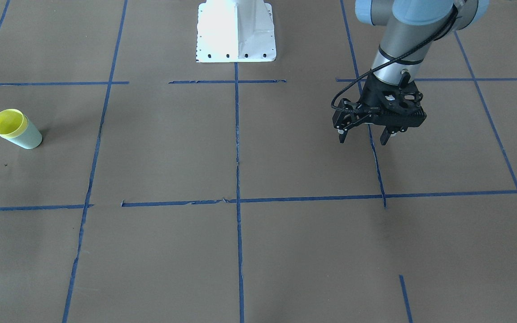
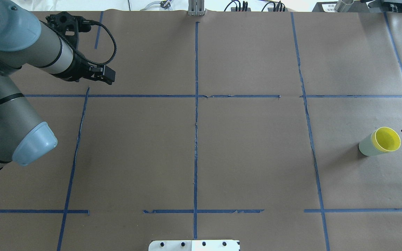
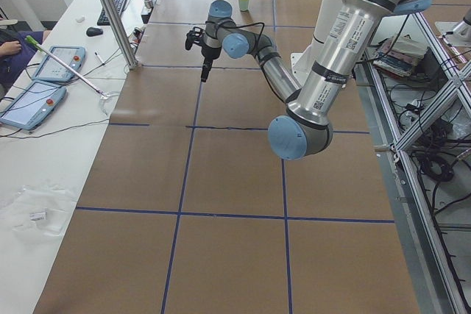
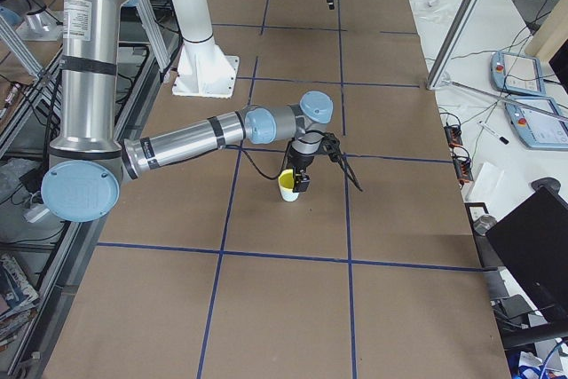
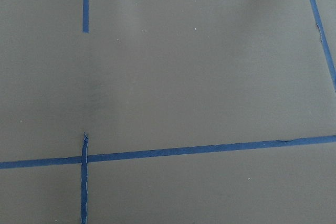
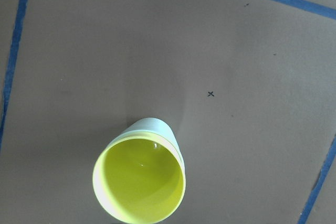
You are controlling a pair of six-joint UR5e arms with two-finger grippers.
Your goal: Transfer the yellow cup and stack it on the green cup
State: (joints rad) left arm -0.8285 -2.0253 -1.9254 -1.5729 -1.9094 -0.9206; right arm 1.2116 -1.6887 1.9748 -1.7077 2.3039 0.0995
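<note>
Overhead exterior: yellow cup sits nested in green cup, right gripper and left gripper both spread, empty; stack looks done, next just retract clear.

The yellow cup is a bright, plain yellow at rim and inside. The green cup is pale mint, with no pattern. The table is dull brown, crossed by a grid of blue tape lines. The left gripper is black, the left arm silver-grey with pale blue caps, and the base plate is white.
</note>
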